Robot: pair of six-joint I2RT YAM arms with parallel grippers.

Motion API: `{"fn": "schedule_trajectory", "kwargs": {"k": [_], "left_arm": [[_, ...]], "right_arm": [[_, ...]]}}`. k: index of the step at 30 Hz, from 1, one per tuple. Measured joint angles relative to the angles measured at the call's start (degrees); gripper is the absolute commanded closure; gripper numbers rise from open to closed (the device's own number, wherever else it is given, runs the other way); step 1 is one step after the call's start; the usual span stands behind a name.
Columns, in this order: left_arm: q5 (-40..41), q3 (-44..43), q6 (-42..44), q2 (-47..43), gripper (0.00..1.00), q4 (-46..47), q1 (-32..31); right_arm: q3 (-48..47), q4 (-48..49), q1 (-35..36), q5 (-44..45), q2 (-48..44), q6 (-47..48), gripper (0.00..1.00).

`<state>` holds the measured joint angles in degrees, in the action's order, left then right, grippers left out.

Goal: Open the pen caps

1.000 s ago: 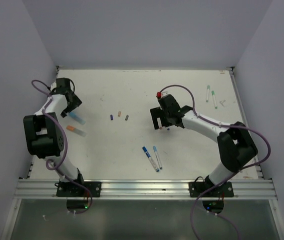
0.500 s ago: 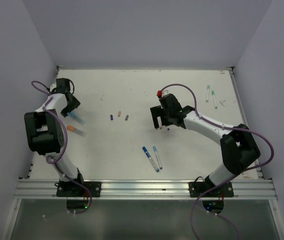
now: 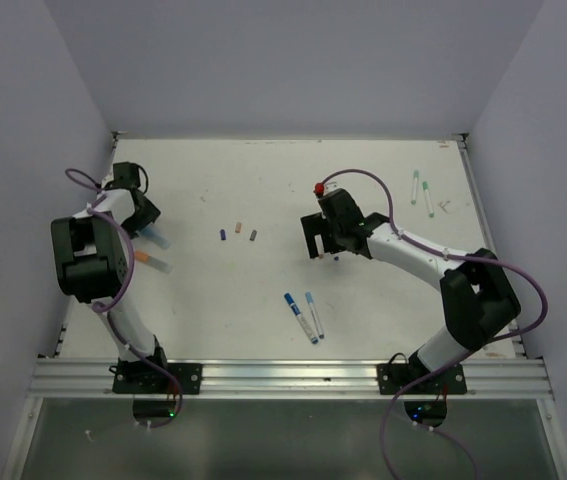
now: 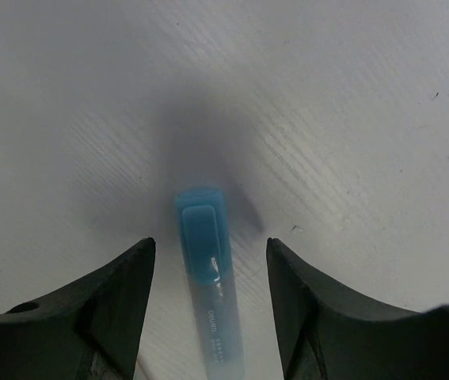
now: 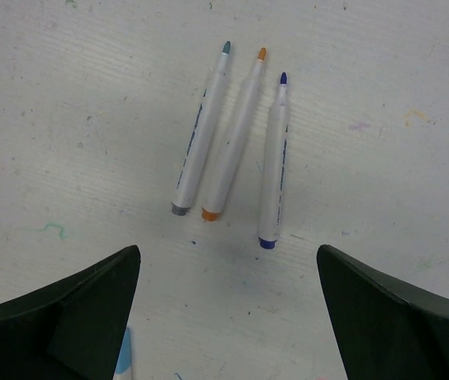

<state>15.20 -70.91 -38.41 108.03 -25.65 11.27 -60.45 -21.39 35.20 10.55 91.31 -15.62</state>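
Note:
My left gripper (image 3: 143,215) is open at the table's left edge. In the left wrist view a light blue capped pen (image 4: 206,261) lies on the table between its spread jaws (image 4: 208,245), cap end away from me, untouched. It also shows in the top view (image 3: 156,239), with an orange-capped pen (image 3: 151,262) beside it. My right gripper (image 3: 315,240) is open and empty mid-table; in its wrist view (image 5: 226,261) three uncapped white pens, with a grey end (image 5: 200,131), an orange end (image 5: 236,134) and a blue end (image 5: 274,162), lie ahead of it. Three loose caps (image 3: 239,231) lie in the middle.
A blue pen (image 3: 301,318) and a light blue pen (image 3: 314,313) lie near the front centre. Two green-ended pens (image 3: 421,192) lie at the back right. Walls enclose the table on the left, back and right. A light blue pen end (image 5: 123,356) shows by the right gripper's left finger.
The left arm has come down, its gripper staying over the light blue pen. The right gripper has barely moved.

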Motion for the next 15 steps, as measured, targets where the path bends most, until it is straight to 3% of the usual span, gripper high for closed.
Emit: {"fn": "schedule_trajectory", "kwargs": {"k": [9, 15], "left_arm": [[0.2, 1.5, -0.1, 0.6, 0.57, 1.9, 0.7], [-0.1, 1.5, -0.6, 0.9, 0.97, 3.0, 1.2]], "right_arm": [[0.0, 0.0, 0.0, 0.5, -1.1, 0.0, 0.03], [0.4, -0.1, 0.0, 0.4, -2.8, 0.1, 0.02]]}}
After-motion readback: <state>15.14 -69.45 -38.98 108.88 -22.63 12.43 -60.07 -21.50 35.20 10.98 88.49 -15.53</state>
